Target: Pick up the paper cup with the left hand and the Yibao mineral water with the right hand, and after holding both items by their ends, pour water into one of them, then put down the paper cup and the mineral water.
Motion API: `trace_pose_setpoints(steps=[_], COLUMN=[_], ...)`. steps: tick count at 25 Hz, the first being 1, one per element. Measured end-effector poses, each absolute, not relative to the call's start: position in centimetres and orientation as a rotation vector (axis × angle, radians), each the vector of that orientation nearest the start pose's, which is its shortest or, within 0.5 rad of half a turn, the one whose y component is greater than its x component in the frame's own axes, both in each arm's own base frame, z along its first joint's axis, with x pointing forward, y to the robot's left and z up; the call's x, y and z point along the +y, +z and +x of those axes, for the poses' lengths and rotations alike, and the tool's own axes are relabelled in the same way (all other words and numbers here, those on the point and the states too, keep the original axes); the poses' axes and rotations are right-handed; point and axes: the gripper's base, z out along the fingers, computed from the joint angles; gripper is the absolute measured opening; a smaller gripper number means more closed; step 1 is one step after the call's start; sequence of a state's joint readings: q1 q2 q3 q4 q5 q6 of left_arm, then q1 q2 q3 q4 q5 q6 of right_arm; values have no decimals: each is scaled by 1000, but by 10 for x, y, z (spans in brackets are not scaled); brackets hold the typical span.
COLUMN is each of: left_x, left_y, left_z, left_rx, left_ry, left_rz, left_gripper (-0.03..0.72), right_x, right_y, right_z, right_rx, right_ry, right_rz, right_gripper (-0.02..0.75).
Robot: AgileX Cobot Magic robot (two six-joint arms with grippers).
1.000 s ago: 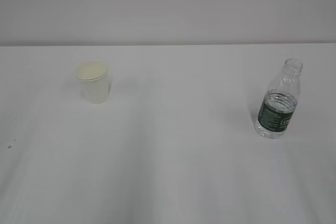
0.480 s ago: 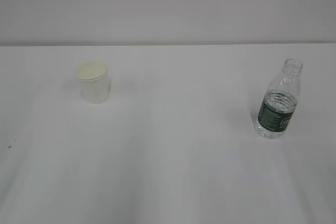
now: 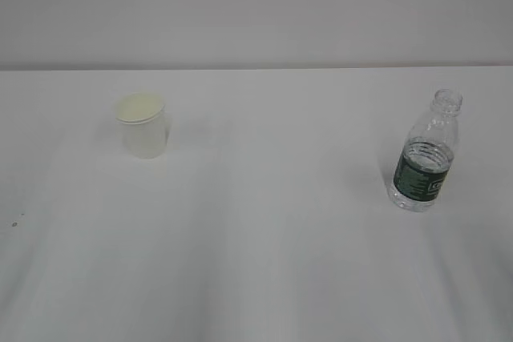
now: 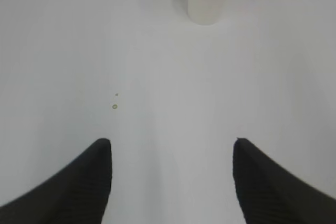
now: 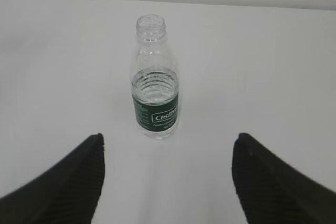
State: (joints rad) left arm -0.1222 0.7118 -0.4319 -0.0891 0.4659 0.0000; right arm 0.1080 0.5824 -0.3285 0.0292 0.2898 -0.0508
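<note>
Paper cup (image 3: 143,126): upright on the white desk (image 3: 264,222), well left of the Yibao mineral water (image 3: 425,158).
Bottle: upright, uncapped.
Left claw (image 4: 170,182): spread, empty, short of the cup.
Right claw (image 5: 168,177): spread, empty, facing the bottle.

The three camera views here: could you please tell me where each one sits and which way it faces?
Exterior view: raised in front, slanting down at the white table; no robot parts show.
Left wrist view: behind the open left gripper, facing the small white paper cup.
Right wrist view: behind the open right gripper, facing the clear uncapped green-labelled bottle.
Shared: the exterior view also shows cup and bottle.
</note>
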Motion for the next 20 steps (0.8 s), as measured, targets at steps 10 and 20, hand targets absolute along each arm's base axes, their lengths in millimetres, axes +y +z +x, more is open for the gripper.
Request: trace_pose_setpoints(steps=[10,20], left_x=[-20,-22], left_y=[255,253], left_z=[134,142], left_rx=[2225,2219], left_ry=[-164,-200], left_rz=[61,22], left_gripper=[520,520], right_x=[17,43], right_y=[237,208], right_z=[143,172], right_rx=[2081,2177], right_ry=[90,167], right_rz=[-104,-213], right_gripper=[571,524])
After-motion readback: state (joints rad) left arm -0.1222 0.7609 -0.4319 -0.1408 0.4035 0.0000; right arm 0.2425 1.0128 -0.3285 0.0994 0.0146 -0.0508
